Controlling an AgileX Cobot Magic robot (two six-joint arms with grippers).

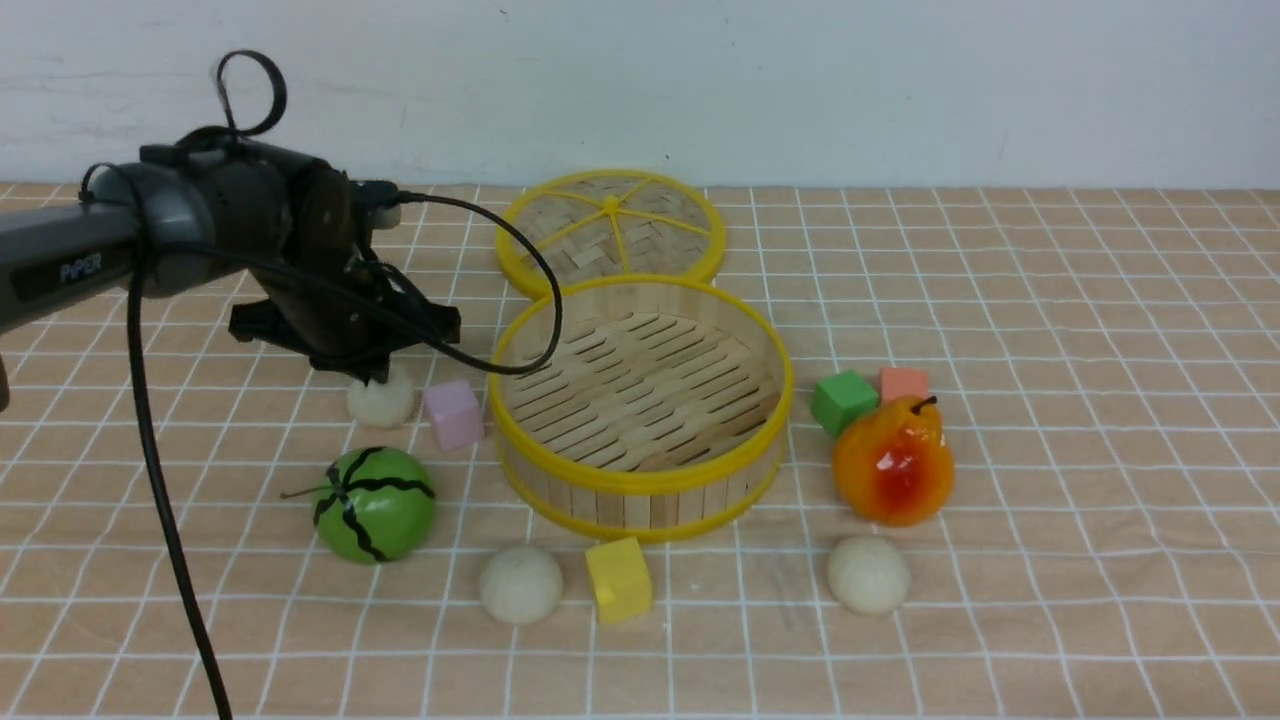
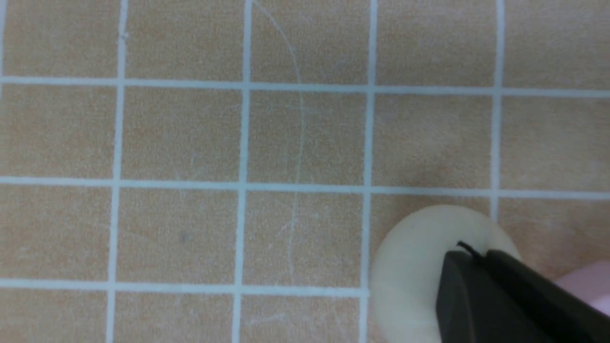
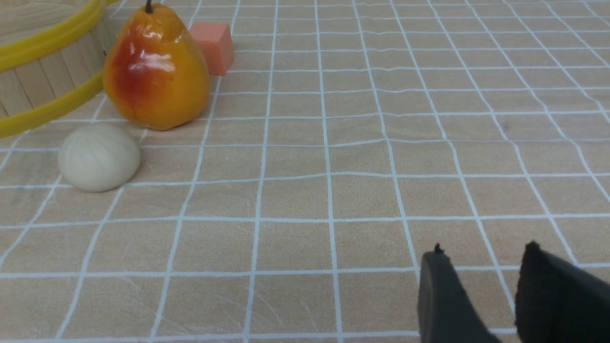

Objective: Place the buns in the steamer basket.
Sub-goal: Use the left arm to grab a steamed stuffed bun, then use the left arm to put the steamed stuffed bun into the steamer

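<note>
The steamer basket (image 1: 640, 483) stands in the middle of the checked counter (image 1: 1100, 420), and all three buns lie outside it on the cloth. The far-left bun (image 1: 380, 402) sits left of the basket, just beside a pink cube (image 1: 454, 413). The left pincer (image 1: 373, 376) hangs right over this bun's top with its fingers pressed together, not around the bun; whether the tips touch it I cannot tell. The near-middle bun (image 1: 520, 585) lies in front of the basket, just left of a yellow cube (image 1: 618, 578). The near-right bun (image 1: 868, 574) lies on the near side of a toy pear (image 1: 893, 462), close to it but apart. The right pincer (image 3: 483, 252), seen only in its own wrist view, hovers low over the cloth well apart from that bun, its fingers spread. A green striped ball (image 1: 375, 503) rests nearer than the far-left bun. A green cube (image 1: 843, 400) and an orange cube (image 1: 904, 383) sit behind the pear. The woven lid (image 1: 610, 225) lies beyond the basket.
</note>
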